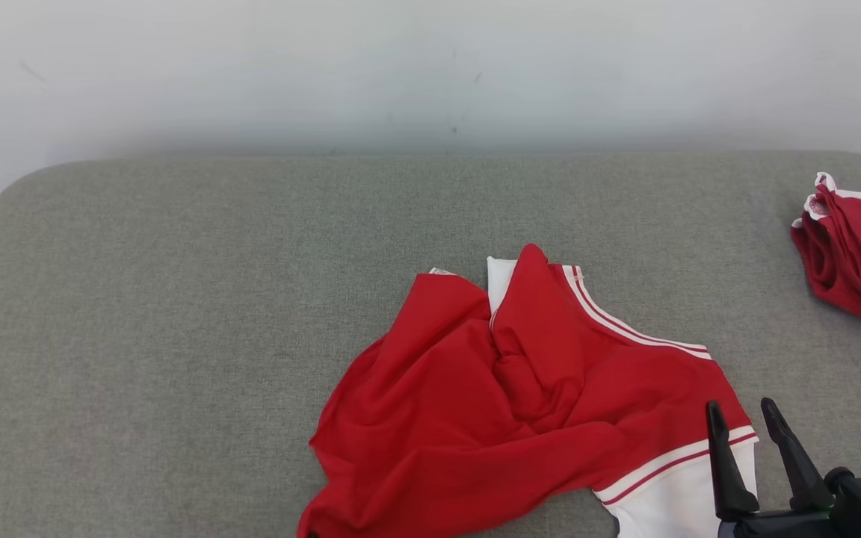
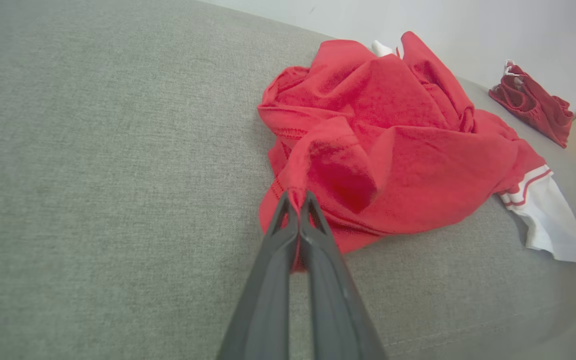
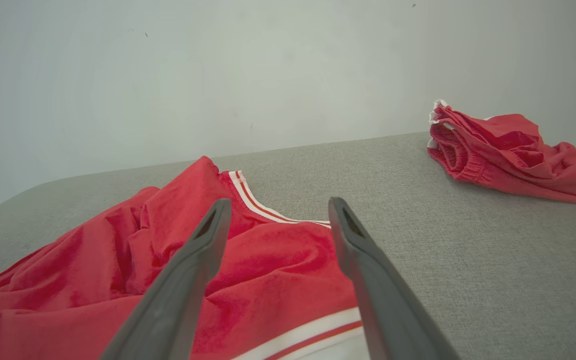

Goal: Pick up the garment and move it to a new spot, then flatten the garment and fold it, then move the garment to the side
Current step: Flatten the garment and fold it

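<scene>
The garment (image 1: 520, 403) lies crumpled on the grey padded surface, red with a white sleeve and striped trim at its right. In the left wrist view my left gripper (image 2: 297, 197) is shut on a pinched fold at the near edge of the garment (image 2: 393, 140), pulling the cloth up into a peak. My right gripper (image 1: 743, 415) stands open at the lower right of the head view, over the garment's sleeve end. In the right wrist view the right gripper (image 3: 278, 210) hovers above the red cloth (image 3: 268, 270) with nothing between its fingers.
A second bunched red garment (image 1: 856, 254) with narrow white edging lies at the far right edge of the grey surface (image 1: 176, 299), near the pale wall. The other garment (image 3: 508, 150) sits right of my right fingers.
</scene>
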